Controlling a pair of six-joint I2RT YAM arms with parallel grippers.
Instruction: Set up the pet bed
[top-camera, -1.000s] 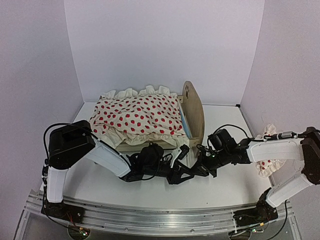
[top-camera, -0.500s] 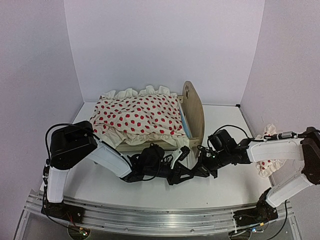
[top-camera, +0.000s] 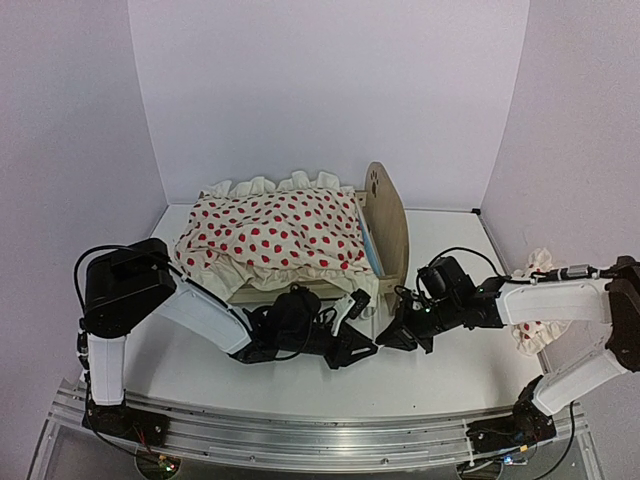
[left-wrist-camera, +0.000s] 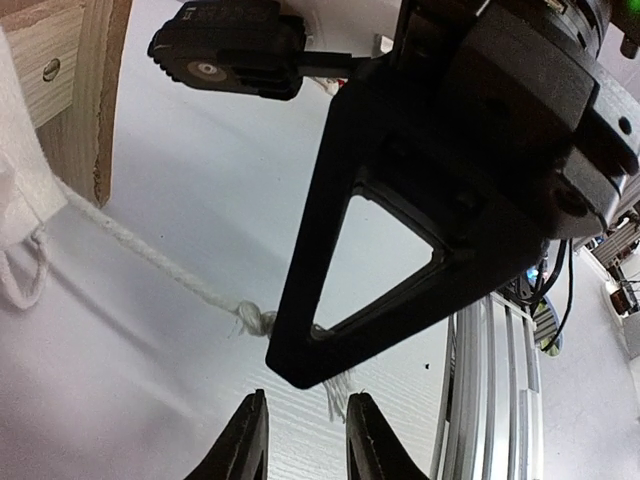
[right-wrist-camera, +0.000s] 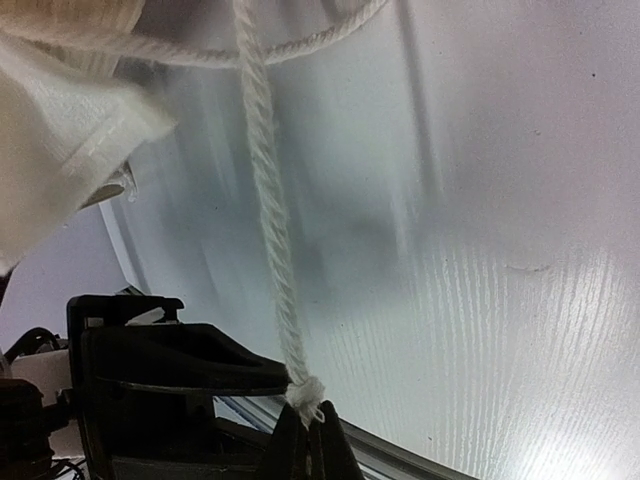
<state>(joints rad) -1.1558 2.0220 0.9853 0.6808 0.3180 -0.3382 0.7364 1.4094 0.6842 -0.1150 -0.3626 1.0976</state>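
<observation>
Leftward-shifted left end effector (left-wrist-camera: 306, 442), twisted cord (right-wrist-camera: 268, 200)

The duvet (top-camera: 275, 230) is showing cream scattered with red dots, and the pillow (top-camera: 535, 332) is wearing the same print. The bed (top-camera: 390, 220) is showing pale wood, its mattress (top-camera: 372, 252) peeking out blue-and-white striped. The cord (right-wrist-camera: 268, 230) is held up white over the white counter (top-camera: 440, 375) — the left hand (left-wrist-camera: 305, 440) and right hand (right-wrist-camera: 308, 440) are showing black.

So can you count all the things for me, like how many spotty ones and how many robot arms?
Spotty soft things: 2, the duvet and the pillow
Wooden beds: 1, the pet bed
Robot arms: 2, the left arm and the right arm
Pinched strings: 1, the white string in the right tool
Total: 6
</observation>
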